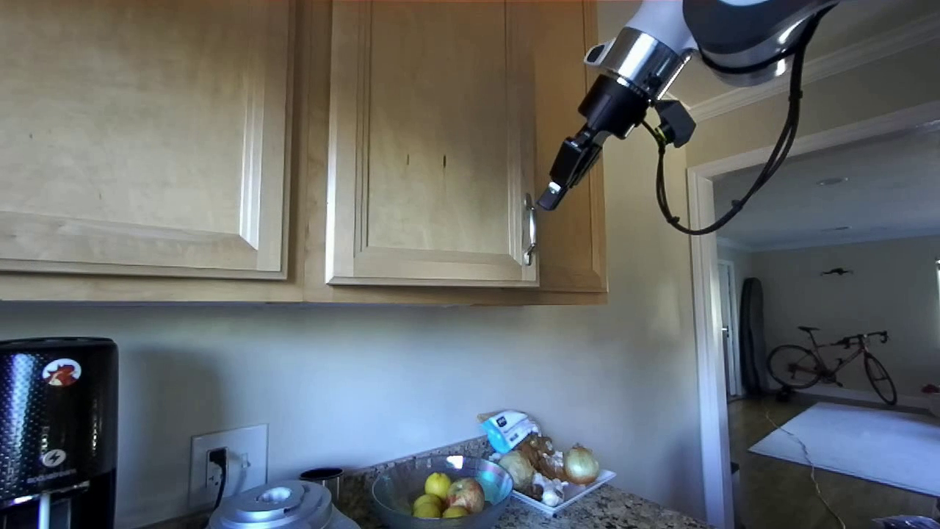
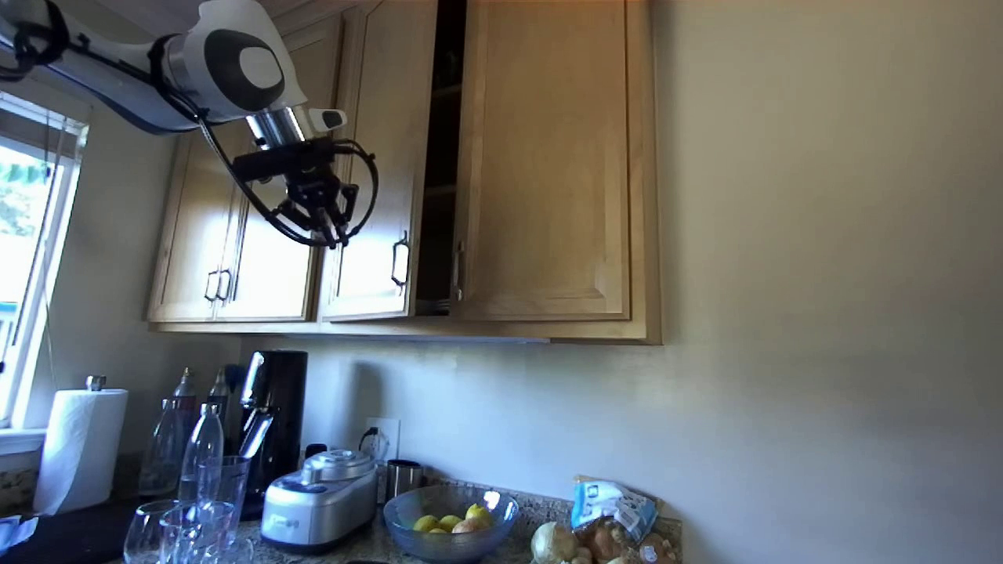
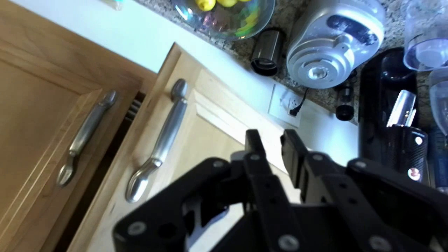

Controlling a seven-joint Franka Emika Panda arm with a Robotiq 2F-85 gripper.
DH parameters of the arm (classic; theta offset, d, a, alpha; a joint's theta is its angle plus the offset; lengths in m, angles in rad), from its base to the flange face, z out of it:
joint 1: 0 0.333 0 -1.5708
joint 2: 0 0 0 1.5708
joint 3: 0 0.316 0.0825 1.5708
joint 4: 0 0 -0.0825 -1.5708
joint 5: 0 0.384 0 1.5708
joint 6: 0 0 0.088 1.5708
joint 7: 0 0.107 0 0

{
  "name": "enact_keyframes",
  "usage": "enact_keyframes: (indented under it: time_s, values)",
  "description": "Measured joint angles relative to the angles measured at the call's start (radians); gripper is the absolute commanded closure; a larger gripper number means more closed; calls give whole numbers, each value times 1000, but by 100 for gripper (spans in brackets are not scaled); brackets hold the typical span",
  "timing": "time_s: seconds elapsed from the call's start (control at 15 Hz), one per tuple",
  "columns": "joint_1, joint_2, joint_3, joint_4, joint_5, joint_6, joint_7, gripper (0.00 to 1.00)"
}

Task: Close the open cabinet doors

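A honey-wood wall cabinet [image 2: 646, 235] hangs above the granite table [image 1: 624, 509]. On it are 2 tall framed-panel doors [image 2: 541, 172]; a dark gap [image 2: 440, 235] shows between them in an exterior view, the ajar door [image 2: 400, 157] swung outward. The Panda arm [image 2: 227, 78] reaches in front of them. A glass bowl [image 2: 447, 544] sits on the table. The pincer [image 3: 271, 140] hovers near the ajar door, its fingertips [image 3: 254, 140] slightly apart. Along the gap run 2 metal bar handles [image 3: 170, 129]. Lemons [image 1: 438, 485] lie in the bowl.

In an exterior view, the end effector [image 2: 334, 241] hangs before the cabinet doors [image 2: 392, 141], the bowl [image 2: 450, 547] below them.
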Motion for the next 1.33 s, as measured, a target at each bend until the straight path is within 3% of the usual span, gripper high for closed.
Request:
enact_keyframes:
  time_s: [0.47,0.87,1.33]
  values:
    - [0,-34,22,-108,79,-253,160,3]
    - [-10,-46,22,-185,127,-347,288,0]
    - [-22,-77,22,-239,130,-364,332,0]
